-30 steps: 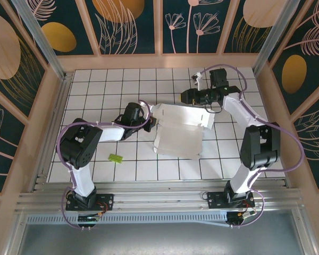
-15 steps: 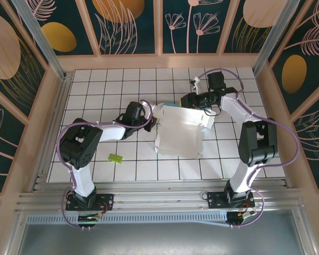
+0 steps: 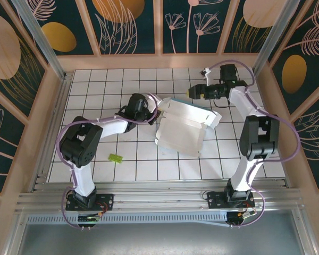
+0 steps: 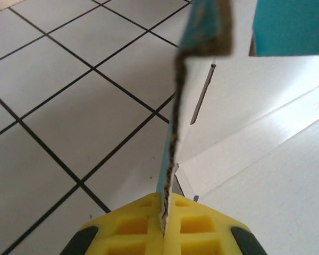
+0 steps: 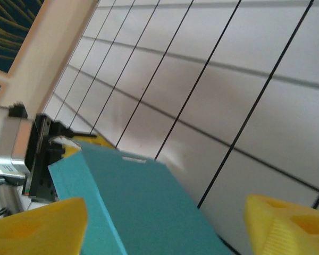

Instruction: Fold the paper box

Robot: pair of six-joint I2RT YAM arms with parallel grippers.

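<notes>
The paper box [image 3: 183, 127] lies partly folded in the middle of the tiled bench [image 3: 95, 85]. Its white inside faces up and its far side is folded up, turquoise on the back. The left hand [image 4: 164, 215] is clenched on the box's left edge, the thin card pinched between its yellow fingers [image 4: 196, 223]. The right hand [image 3: 193, 91] hangs just beyond the far side, released, its fingers [image 5: 37, 226] spread wide with the turquoise panel seen between them. A small green scrap [image 3: 115, 158] lies well apart, near the left arm.

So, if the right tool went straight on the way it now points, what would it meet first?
Probably the turquoise face of the thin cardboard box, just ahead of the open right tool; depth is unclear.
</notes>
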